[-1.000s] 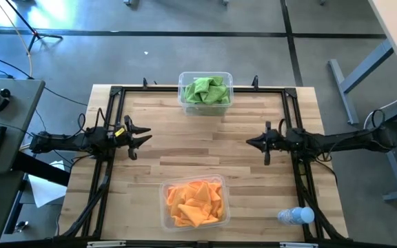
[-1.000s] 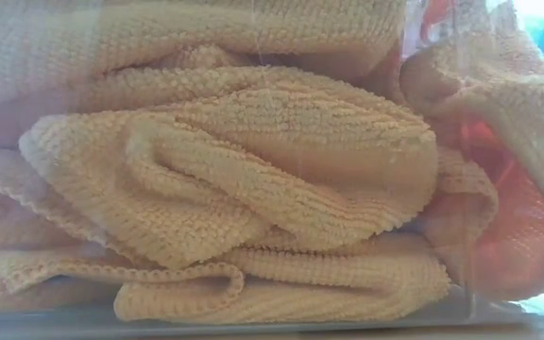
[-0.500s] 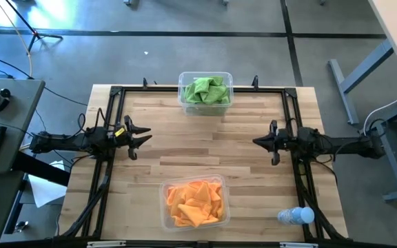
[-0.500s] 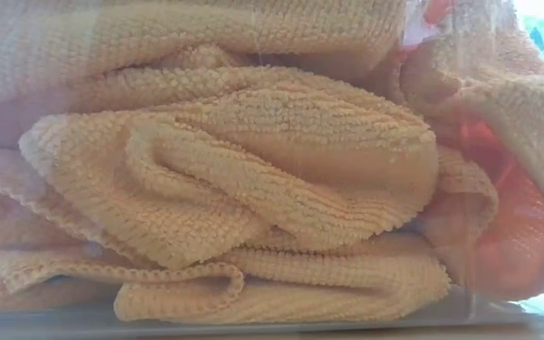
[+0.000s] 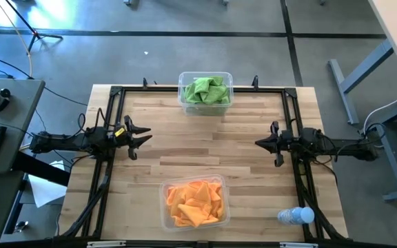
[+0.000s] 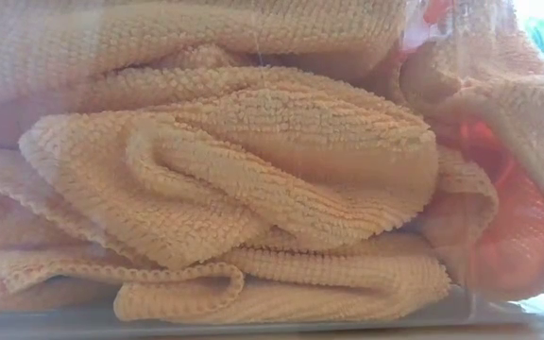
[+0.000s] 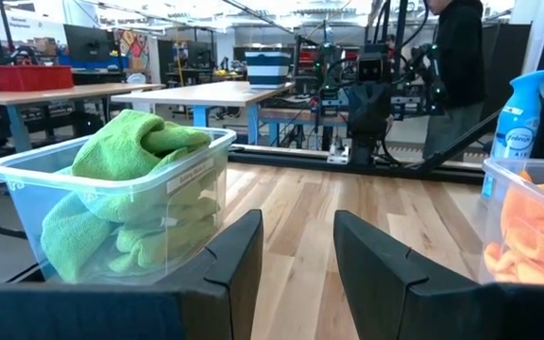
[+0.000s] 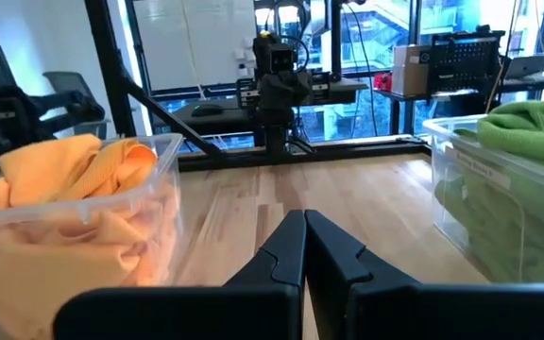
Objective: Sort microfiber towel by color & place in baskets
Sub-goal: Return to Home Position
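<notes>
Several lime green towels (image 5: pixel 206 90) fill the clear basket (image 5: pixel 229 81) at the table's far edge; they also show in the left wrist view as green towels (image 7: pixel 130 194). Several orange towels (image 5: pixel 196 202) fill the clear basket (image 5: pixel 163 207) at the near edge, and the low view shows those orange towels (image 6: pixel 253 179) pressed against its wall. My left gripper (image 5: pixel 145 138) hovers open over the table's left side. My right gripper (image 5: pixel 259 143) is shut at the right side. Neither holds anything.
A blue spray bottle (image 5: pixel 296 216) stands near the table's near right corner. A black frame (image 5: pixel 198 88) runs around the table's edge. Bare wood lies between the two baskets and between the grippers. A person stands beyond the table in the left wrist view.
My right arm has drawn back toward the table's right edge. The left arm and both baskets have kept still.
</notes>
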